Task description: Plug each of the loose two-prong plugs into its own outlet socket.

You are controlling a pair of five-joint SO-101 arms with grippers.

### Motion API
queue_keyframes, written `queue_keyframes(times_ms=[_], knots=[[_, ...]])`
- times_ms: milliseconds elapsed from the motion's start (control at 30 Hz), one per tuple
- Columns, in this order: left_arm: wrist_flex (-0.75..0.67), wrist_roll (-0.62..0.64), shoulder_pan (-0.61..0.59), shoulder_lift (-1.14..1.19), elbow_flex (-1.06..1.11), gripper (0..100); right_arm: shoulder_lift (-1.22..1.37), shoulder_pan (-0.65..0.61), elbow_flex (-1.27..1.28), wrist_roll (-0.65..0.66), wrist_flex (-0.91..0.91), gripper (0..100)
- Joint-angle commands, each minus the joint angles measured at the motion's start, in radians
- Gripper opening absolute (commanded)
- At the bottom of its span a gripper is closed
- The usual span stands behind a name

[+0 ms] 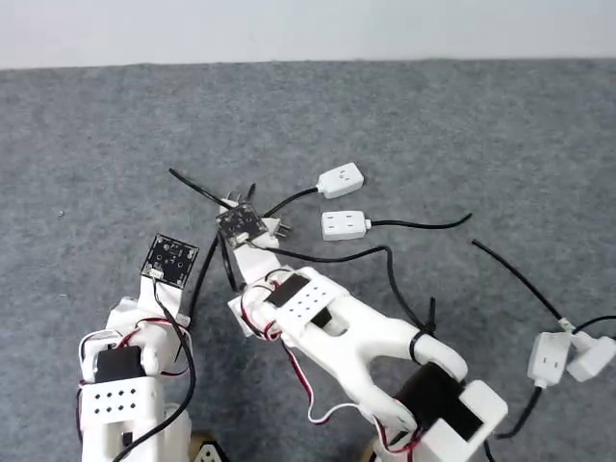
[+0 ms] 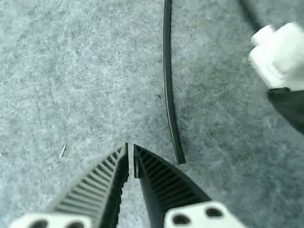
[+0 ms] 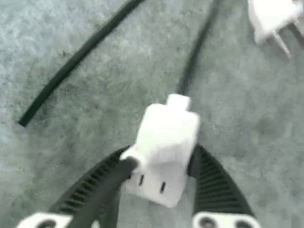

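Right wrist view: the right claw (image 3: pixel 161 154) is closing on a socket (image 3: pixel 166 137) in the lower centre of the frame. One black finger sits on each side of its white body. Two slots show on the face nearest the camera, and its cord (image 3: pixel 194 52) runs off toward the top of the frame. A black cable (image 3: pixel 76 59) lies slantwise across the upper left, apart from that socket. A plug (image 3: pixel 268 19) lies on the grey mat (image 3: pixel 256 123) in the upper right corner, prongs bare and touching nothing.

Left wrist view: the left claw (image 2: pixel 130 149) sits at bottom centre with its fingers drawn together and nothing between them. A cable end (image 2: pixel 168 95) lies just beside its tips, running up to the top edge. A white piece (image 2: pixel 280 52) shows at the upper right; what it is cannot be told.

High view: the left arm (image 1: pixel 125 385) stands at lower left, the right arm (image 1: pixel 356 337) at lower centre. Beyond them, right of centre, lie an upper socket (image 1: pixel 342 178) and a lower socket (image 1: pixel 344 224), near each other and not touching. An edge socket (image 1: pixel 550 358) lies at the right edge, touching a white part (image 1: pixel 592 356); whether the two are mated cannot be told.
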Motion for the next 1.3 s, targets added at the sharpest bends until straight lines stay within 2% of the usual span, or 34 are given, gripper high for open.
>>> queue_keyframes(times_ms=[0,233,367,467,567,767,900,1000,1133,1267], knots=[[-0.018,0.008,-0.006,-0.014,-0.008,2,0.019,0.005,-0.087,0.055,0.073,0.9],[-0.018,0.008,-0.011,-0.014,-0.008,2,-0.137,0.087,-0.051,0.117,0.18,0.8],[-0.02,0.008,-0.009,-0.014,-0.01,2,-0.36,0.111,-0.037,0.195,0.351,0.8],[-0.02,0.008,-0.008,-0.014,-0.01,2,-0.526,0.189,-0.038,0.285,0.483,0.8],[-0.02,0.008,-0.008,-0.014,-0.01,2,-0.661,0.374,-0.04,0.338,0.573,0.8],[-0.02,0.008,-0.006,-0.014,-0.01,2,-0.823,0.84,-0.011,0.416,0.664,0.8],[-0.02,0.009,-0.006,-0.014,-0.01,2,-0.835,1.139,0.048,0.493,0.613,0.8],[-0.02,0.011,-0.006,-0.014,-0.008,2,-0.806,1.322,0.132,0.563,0.493,0.8],[-0.02,0.012,-0.006,-0.014,-0.008,2,-0.733,1.488,0.236,0.624,0.295,0.8],[-0.02,0.012,-0.005,-0.014,-0.008,2,-0.621,1.543,0.281,0.684,0.206,0.8]])
